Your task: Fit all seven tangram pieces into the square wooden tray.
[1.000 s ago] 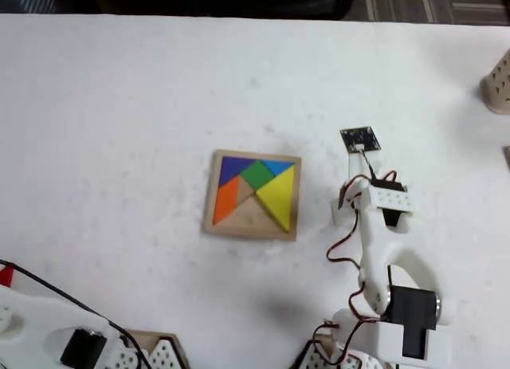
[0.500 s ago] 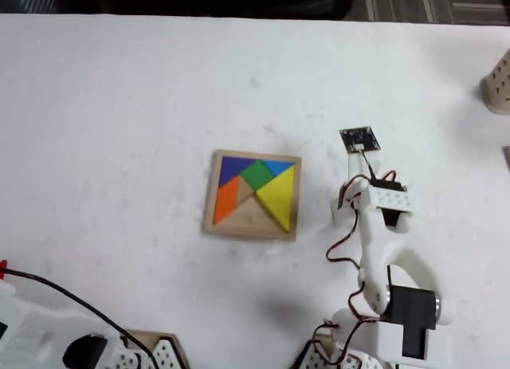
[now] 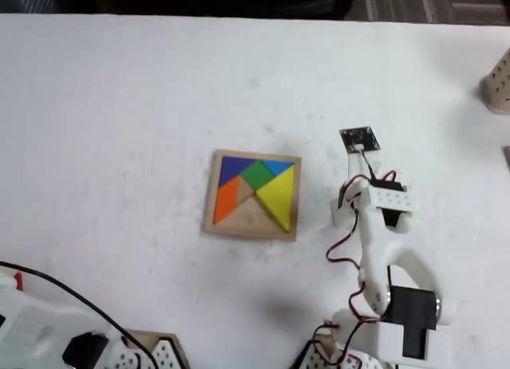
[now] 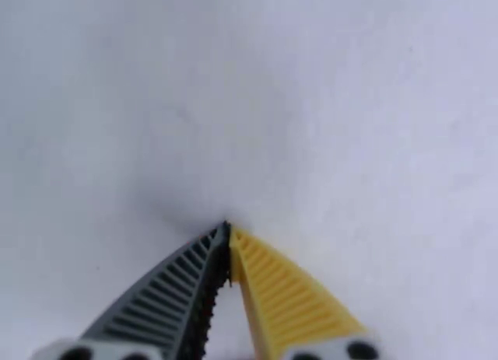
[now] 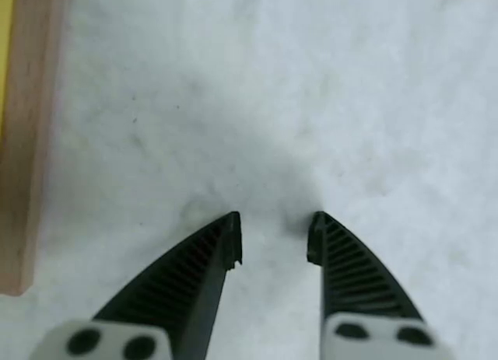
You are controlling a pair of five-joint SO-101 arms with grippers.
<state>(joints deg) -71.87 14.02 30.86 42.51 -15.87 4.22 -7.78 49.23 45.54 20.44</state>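
The square wooden tray [image 3: 213,221] lies mid-table. Inside it are a blue triangle [image 3: 231,169], a green piece [image 3: 257,174], a light-blue triangle [image 3: 278,167], an orange piece [image 3: 226,200] and a yellow triangle [image 3: 276,195]. A bare wood-coloured area [image 3: 251,213] fills the rest, and I cannot tell whether it is pieces or tray floor. My right arm [image 3: 382,202] stands just right of the tray. Its gripper [image 5: 274,239] is open over the bare white table, with the tray's edge [image 5: 27,142] beside it. My left gripper [image 4: 227,229] is shut on nothing over the table. The left arm [image 3: 40,333] sits at the front left corner.
A small black circuit board [image 3: 359,139] lies beyond the right arm. A perforated beige block [image 3: 498,86] stands at the right edge. A black cable [image 3: 64,293] runs over the left arm, and a wooden base [image 3: 151,349] sits at the front edge.
The left arm has drawn back a little toward the front left corner, and its red part has slipped out of the high view. The right arm and the tray have not moved.
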